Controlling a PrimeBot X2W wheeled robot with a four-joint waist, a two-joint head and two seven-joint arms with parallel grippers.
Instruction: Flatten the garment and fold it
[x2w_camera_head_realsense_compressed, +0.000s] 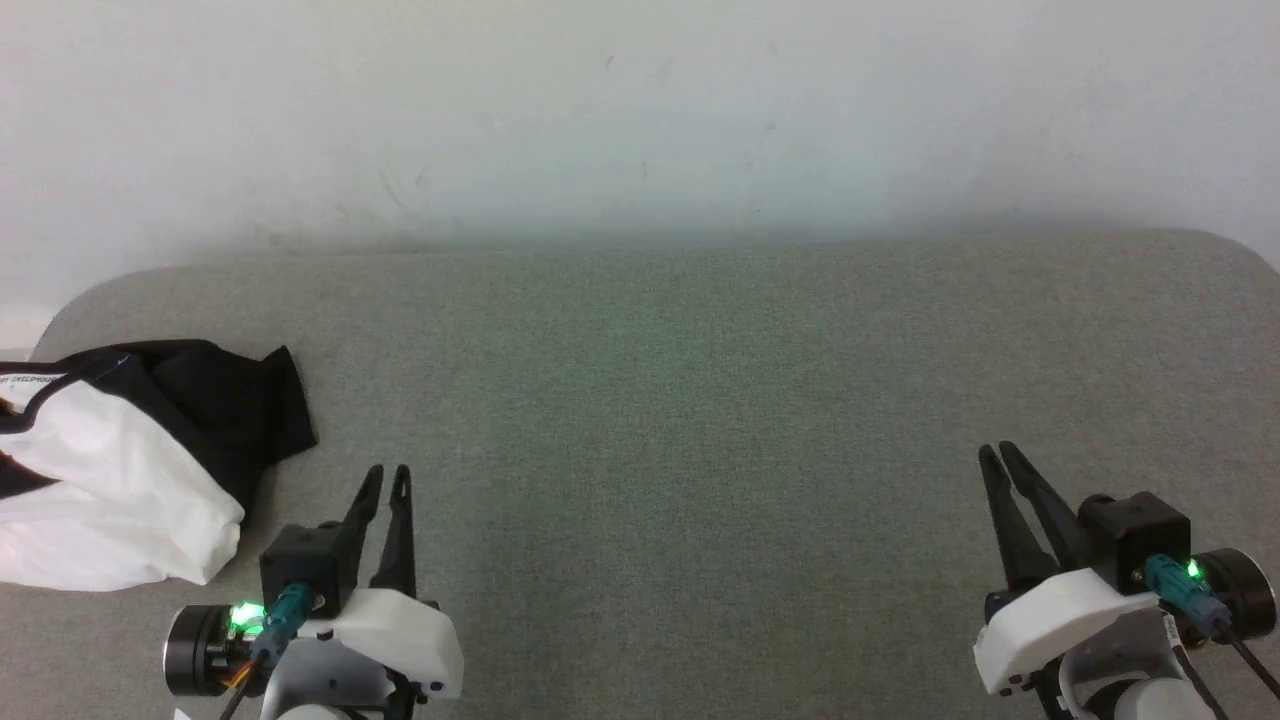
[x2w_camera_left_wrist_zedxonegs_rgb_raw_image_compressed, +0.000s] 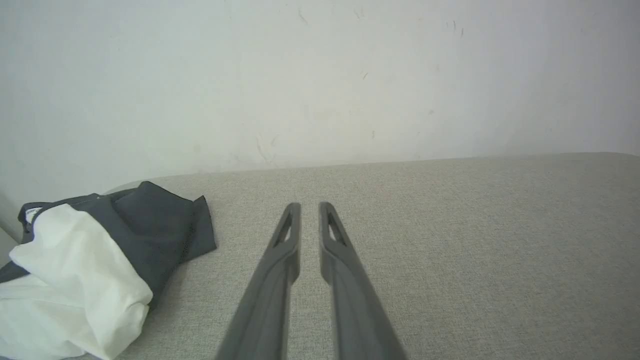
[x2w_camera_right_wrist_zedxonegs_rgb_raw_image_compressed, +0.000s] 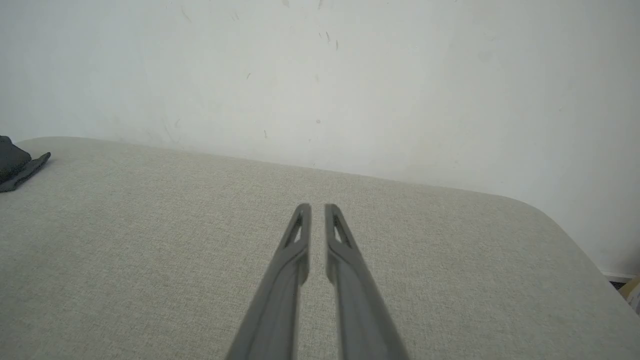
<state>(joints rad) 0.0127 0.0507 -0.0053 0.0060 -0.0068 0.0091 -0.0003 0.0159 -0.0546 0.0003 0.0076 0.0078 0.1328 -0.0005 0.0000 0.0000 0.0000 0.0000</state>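
Flattening not yet begun: the garment (x2w_camera_head_realsense_compressed: 110, 470) is still bunched.
Head view: it lies crumpled at the grey cushion's (x2w_camera_head_realsense_compressed: 700, 400) left end, near our left gripper (x2w_camera_head_realsense_compressed: 388, 470) and well apart from the right gripper (x2w_camera_head_realsense_compressed: 995, 450); its neck label (x2w_camera_head_realsense_compressed: 30, 380) is too small to read. Left wrist view: jaws slightly parted, empty; we judge this arm must next reach and pinch an edge. Right wrist view: same narrow gap, nothing held.

Grey fabric-covered surface (x2w_camera_head_realsense_compressed: 700, 400): flat and free across its middle and right side. A white wall (x2w_camera_head_realsense_compressed: 640, 120) closes off the far edge along its whole length. One obstacle: the crumpled garment (x2w_camera_head_realsense_compressed: 110, 470), heaped at the left edge, near the left gripper (x2w_camera_head_realsense_compressed: 388, 472) on its outer side, not touching it. The right gripper (x2w_camera_head_realsense_compressed: 996, 450) has open fabric ahead and to both sides.
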